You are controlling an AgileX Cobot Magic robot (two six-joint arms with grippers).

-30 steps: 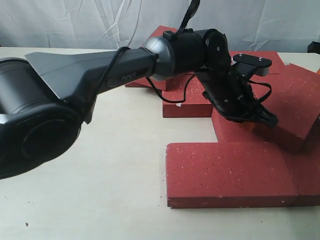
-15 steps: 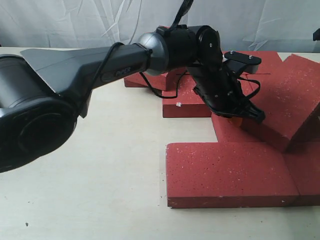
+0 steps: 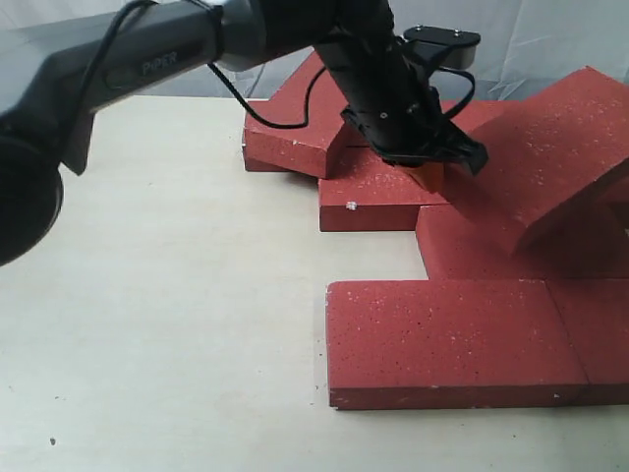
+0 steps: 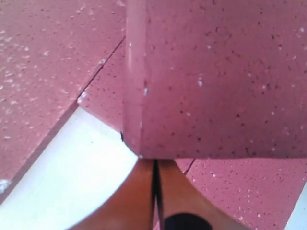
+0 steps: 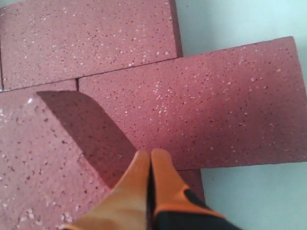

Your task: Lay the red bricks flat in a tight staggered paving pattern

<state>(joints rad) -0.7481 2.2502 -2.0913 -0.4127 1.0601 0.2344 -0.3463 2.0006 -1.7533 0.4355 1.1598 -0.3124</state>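
Left gripper (image 3: 429, 175): closed, orange fingers (image 4: 129, 201) pressed together with nothing between them, tips set against the low edge of the tilted brick (image 3: 550, 138). Left arm (image 3: 147, 59): black and grey, reaching across from the left side of the exterior view to the middle of the brick group. Right gripper (image 5: 150, 155): closed and empty, tips beside the shadowed underside of the same raised brick; it does not show in the exterior view. Tilted brick: dark red, white-flecked, right end lifted high, low end in the air above the flat bricks next to the left gripper. Flat bricks: front brick (image 3: 447, 339) nearest the camera, touching a neighbour (image 3: 595, 334) on its right; behind it a second row (image 3: 462, 251), offset sideways and partly under the tilted brick; behind that a middle brick (image 3: 378, 192), offset again. Far-left brick (image 3: 290, 128): lying at an angle to the rest and not flush with them. Right wrist view: two flat bricks (image 5: 206, 105) meeting along their long edges, staggered. Table (image 3: 177, 295): pale, bare on the left. Backdrop (image 3: 531, 39): creased white cloth.
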